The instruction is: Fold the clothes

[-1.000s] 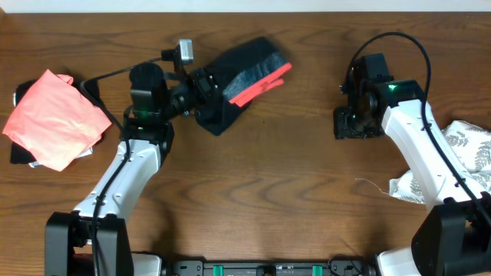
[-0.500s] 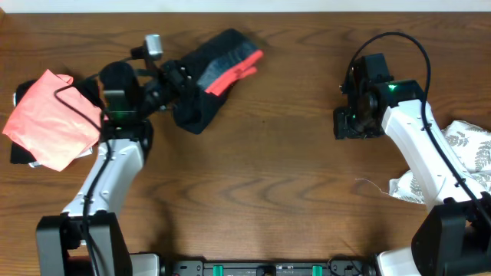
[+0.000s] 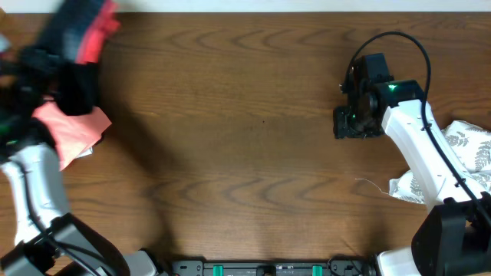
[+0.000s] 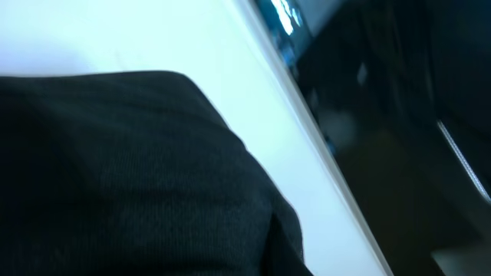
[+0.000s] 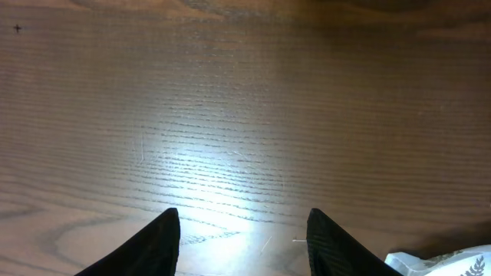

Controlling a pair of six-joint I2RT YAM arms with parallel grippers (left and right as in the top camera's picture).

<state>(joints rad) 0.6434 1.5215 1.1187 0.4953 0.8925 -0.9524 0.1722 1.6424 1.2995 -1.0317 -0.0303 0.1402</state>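
- The black leggings (image 3: 73, 46) are a blurry bundle just behind the coral-pink cloth (image 3: 75, 129).
- The leaf-print cloth (image 3: 464, 146) lies crumpled far across the worktop (image 3: 245, 169) from the coral-pink cloth, so I think lots of folding is left.
- The left gripper is blurry, but it pinches the leggings.
- The right gripper (image 5: 244, 221), also far from the coral-pink cloth, is half open and holds nothing.

Matt black knit leggings (image 4: 115, 184), soft coral-pink cloth (image 3: 73, 130), white leaf-print cloth (image 3: 469, 147), smooth glossy grained wood table (image 5: 230, 115)
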